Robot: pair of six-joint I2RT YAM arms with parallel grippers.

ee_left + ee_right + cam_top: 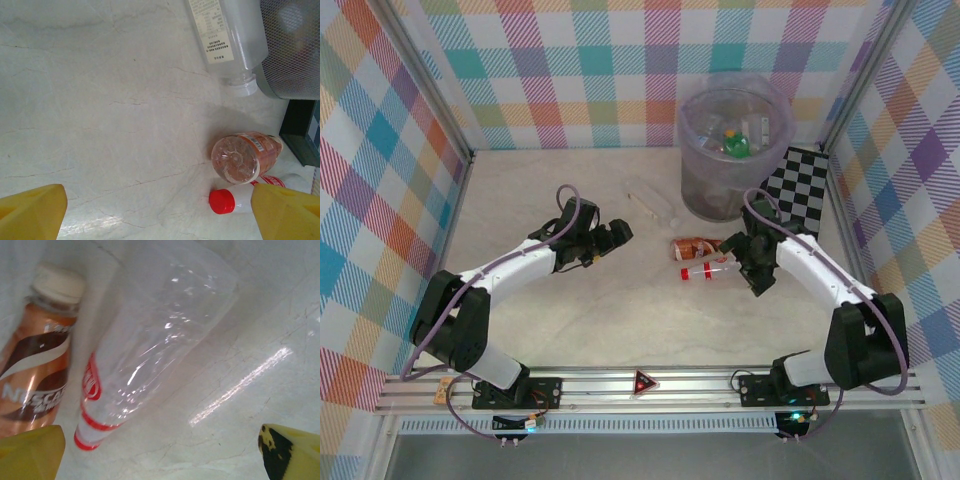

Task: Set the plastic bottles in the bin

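Three bottles lie on the table (570,330) near the bin (705,195): a clear bottle (653,205) just beside it, a brown bottle (693,247) and a red-capped bottle (705,271) side by side. I see my right gripper (732,256) spread wide over the red-capped one, empty; my left gripper (616,238) gapes empty too.

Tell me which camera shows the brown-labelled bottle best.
The right wrist view: the brown-labelled bottle lies close up, white cap and label lettering clear, though partly cropped. The left wrist view shows it base-on; the top view shows it small.
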